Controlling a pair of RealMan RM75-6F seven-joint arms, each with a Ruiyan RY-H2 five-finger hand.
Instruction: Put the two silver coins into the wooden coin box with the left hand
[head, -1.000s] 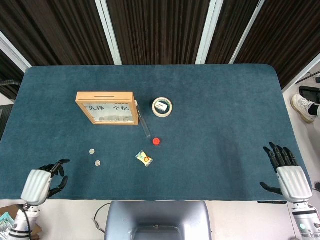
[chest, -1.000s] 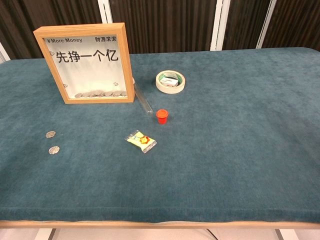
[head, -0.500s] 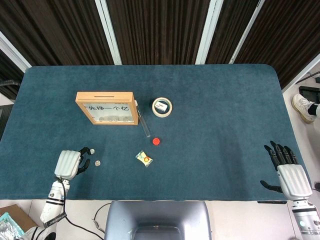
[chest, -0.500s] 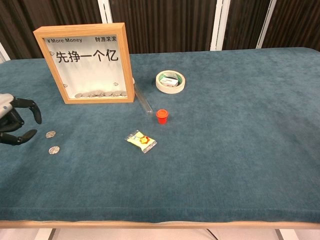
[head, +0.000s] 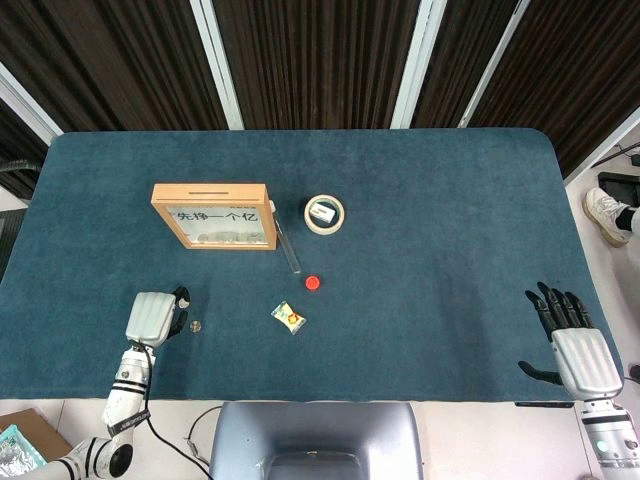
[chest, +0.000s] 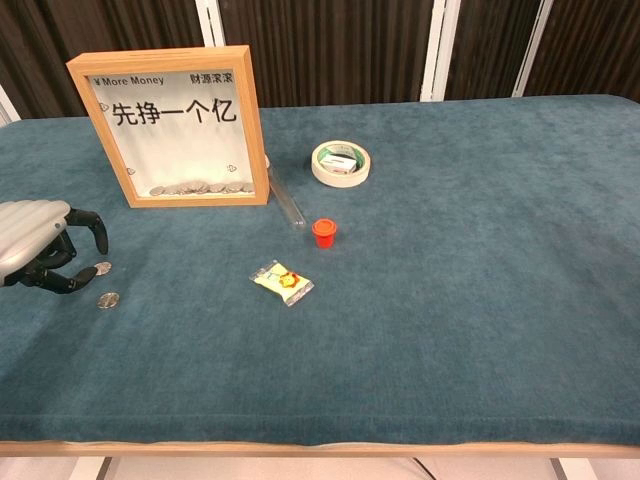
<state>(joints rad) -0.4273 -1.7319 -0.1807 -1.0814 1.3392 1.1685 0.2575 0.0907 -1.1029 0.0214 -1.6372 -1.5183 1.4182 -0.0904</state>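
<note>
Left robot hand (chest: 45, 250) has moved in over the two small round silver coins (chest: 104, 284) on the blue tabletop (chest: 450, 300), fingers curled but empty; wooden-framed coin box (chest: 170, 125) stands behind, so grasping comes next.

Left hand (chest: 40, 248): now further in over the table, fingers curled above the far silver coin (chest: 103, 267); near silver coin (chest: 108, 300) just beside the fingertips. Right hand (head: 572, 340): still in the same place.
</note>
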